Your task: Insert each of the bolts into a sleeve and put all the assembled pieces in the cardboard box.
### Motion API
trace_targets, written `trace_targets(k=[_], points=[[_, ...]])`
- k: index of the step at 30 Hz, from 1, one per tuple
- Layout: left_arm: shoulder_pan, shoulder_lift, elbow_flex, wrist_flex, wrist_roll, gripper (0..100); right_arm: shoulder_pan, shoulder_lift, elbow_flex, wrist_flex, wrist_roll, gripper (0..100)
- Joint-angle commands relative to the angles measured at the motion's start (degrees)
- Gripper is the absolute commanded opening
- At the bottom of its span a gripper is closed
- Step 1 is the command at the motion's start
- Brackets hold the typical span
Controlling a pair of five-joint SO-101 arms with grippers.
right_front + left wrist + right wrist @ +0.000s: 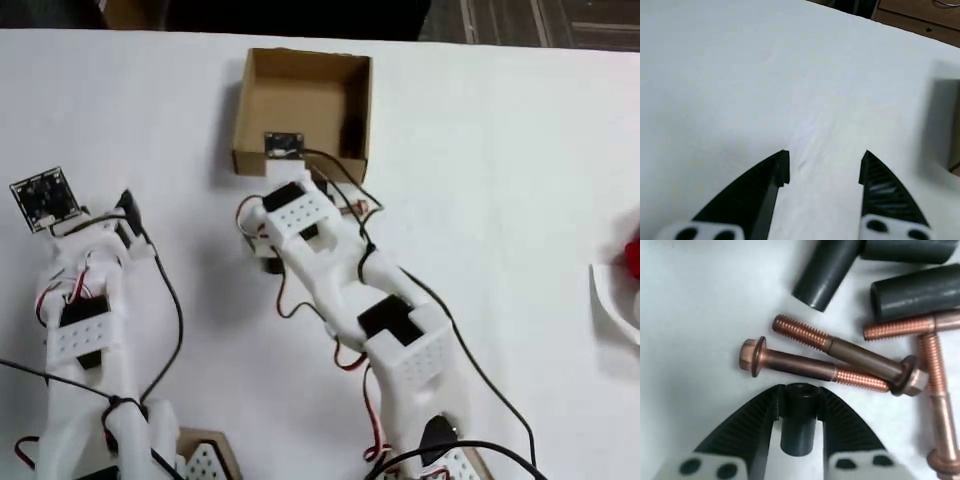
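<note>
Right pincer (801, 389) is clamped on a black sleeve (799, 425), whose open bore faces out past the tips. Just ahead of those tips lies a copper bolt (790, 364), flanged head off to one side. Its threaded end runs up to the head of a second bolt (860, 352) lying just beyond. Two further bolts (935, 405) lie farther out to the side, and three loose sleeves (915, 290) rest beyond the whole pile. No bolt sits inside any sleeve here, but I wouldn't call this the very start: the first pairing is likely made and in the box already, and every piece here is left to assemble. From above, the cardboard box (300, 100) stands just beyond this pincer, and a dark piece lies in its near right corner. Over to the left pincer (825, 156): spread wide, gripping nothing, hovering above bare white surface (740, 75), well apart from the pile.
</note>
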Motion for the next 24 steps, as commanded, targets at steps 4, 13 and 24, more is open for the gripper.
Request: trace_targets(k=[4, 13, 24], points=[[-0.2, -2.0, -0.4, -1.1, 0.4, 24, -0.6, -1.5, -2.3, 2.5, 2.3, 2.2], [0.8, -1.9, -0.4, -1.0, 0.2, 24, -2.2, -19.6, 6.9, 3.5, 11.3, 2.1], [13.8, -1.7, -0.7, 4.5, -7.4, 24, 10.7, -52.1, 40.7, -17.0, 14.3, 2.0]])
